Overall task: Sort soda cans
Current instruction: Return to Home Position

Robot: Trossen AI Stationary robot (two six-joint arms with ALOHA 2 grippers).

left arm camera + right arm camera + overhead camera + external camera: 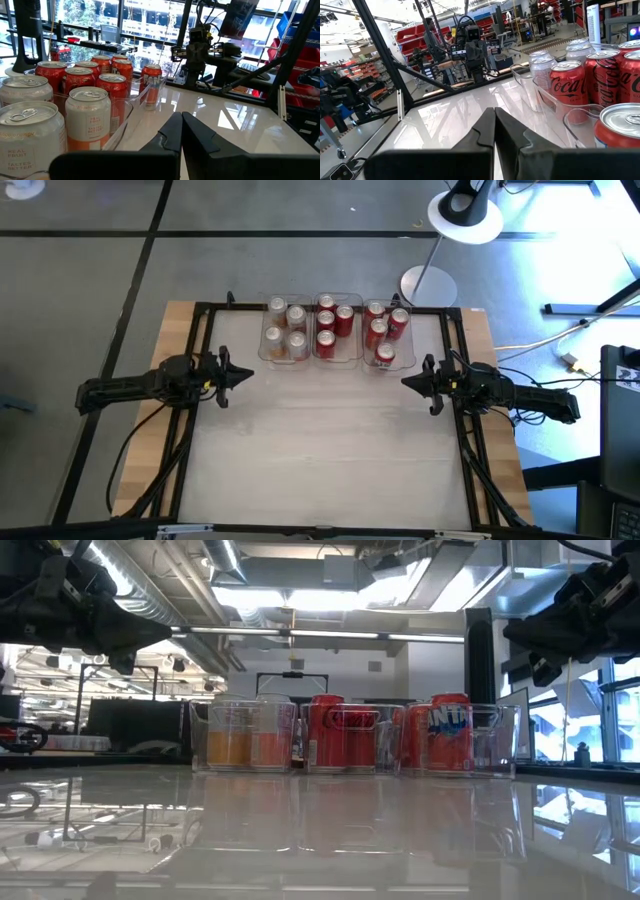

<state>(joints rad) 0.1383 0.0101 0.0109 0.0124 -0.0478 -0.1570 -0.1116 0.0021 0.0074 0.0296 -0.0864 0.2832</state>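
Several soda cans stand upright in three clear bins at the table's far middle. The left bin (285, 330) holds pale cans (88, 117). The middle bin (338, 327) holds red cans (568, 87). The right bin (388, 335) holds red cans (450, 730). My left gripper (250, 373) is shut and empty, above the table at its left, near the left bin. My right gripper (405, 381) is shut and empty, above the table at its right, near the right bin. Their shut fingertips show in the left wrist view (181, 117) and the right wrist view (494, 111).
A black frame (200, 320) runs around the white tabletop (320, 450). A round lamp base (428, 285) stands behind the bins, off the table's far edge.
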